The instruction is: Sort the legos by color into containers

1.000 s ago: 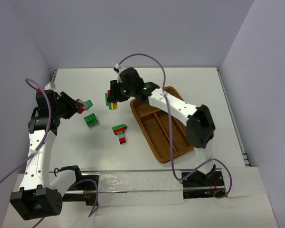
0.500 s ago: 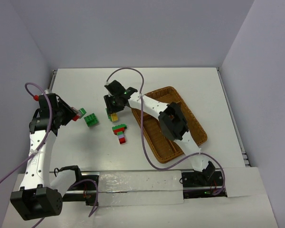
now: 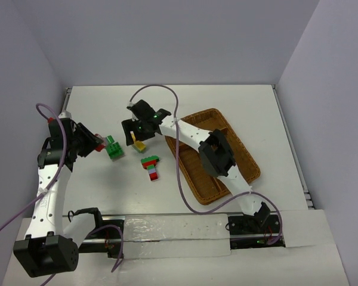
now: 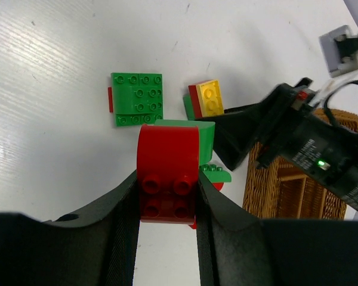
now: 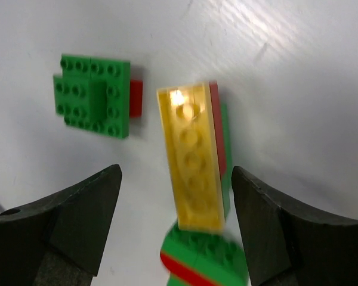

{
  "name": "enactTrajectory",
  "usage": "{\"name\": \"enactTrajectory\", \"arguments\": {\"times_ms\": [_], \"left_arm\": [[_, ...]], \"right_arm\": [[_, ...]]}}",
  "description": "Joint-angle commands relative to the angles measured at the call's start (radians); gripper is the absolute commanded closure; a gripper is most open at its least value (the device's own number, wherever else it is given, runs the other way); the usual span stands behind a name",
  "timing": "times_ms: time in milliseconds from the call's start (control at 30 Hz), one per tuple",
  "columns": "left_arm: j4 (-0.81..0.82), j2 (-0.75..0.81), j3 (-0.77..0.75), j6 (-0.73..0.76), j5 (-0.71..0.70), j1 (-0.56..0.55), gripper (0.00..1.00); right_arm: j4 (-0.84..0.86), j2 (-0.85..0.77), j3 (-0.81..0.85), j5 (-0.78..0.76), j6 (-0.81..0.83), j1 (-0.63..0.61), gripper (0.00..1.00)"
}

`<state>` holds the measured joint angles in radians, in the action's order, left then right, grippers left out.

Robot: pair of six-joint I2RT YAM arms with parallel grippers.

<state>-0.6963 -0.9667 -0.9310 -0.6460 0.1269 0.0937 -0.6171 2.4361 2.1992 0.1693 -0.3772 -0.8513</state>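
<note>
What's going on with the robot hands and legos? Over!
Left gripper shut on red-and-green clump. Right gripper open, jaws either side of yellow-topped clump on table. Right arm crosses wicker tray.

The right hand stood with its 2 dark fingers spread wide, neither touching anything. Between them, apart from both, lay a yellow lego, slightly blurred, with a thin red layer and a green layer along its right side. Just below it a green-and-red piece reached the bottom edge. To the upper left, a flat green clump lay on the white surface, with a red lego against its right side.
</note>
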Motion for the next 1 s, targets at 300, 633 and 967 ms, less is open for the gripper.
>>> {"name": "enactTrajectory", "arguments": {"times_ms": [300,633,967], "left_arm": [[0.112,-0.031,-0.025,0.148,0.416,0.003,1.00],[0.176,-0.018,0.010,0.109,0.623,-0.017,1.00],[0.156,-0.030,-0.002,0.098,0.617,-0.085,1.00]], "right_arm": [[0.422,-0.805,-0.735,0.092,0.305,0.002,0.29],[0.881,-1.039,-1.166,0.179,0.743,-0.048,0.22],[0.864,-0.909,-1.044,0.109,0.864,-0.097,0.20]]}}
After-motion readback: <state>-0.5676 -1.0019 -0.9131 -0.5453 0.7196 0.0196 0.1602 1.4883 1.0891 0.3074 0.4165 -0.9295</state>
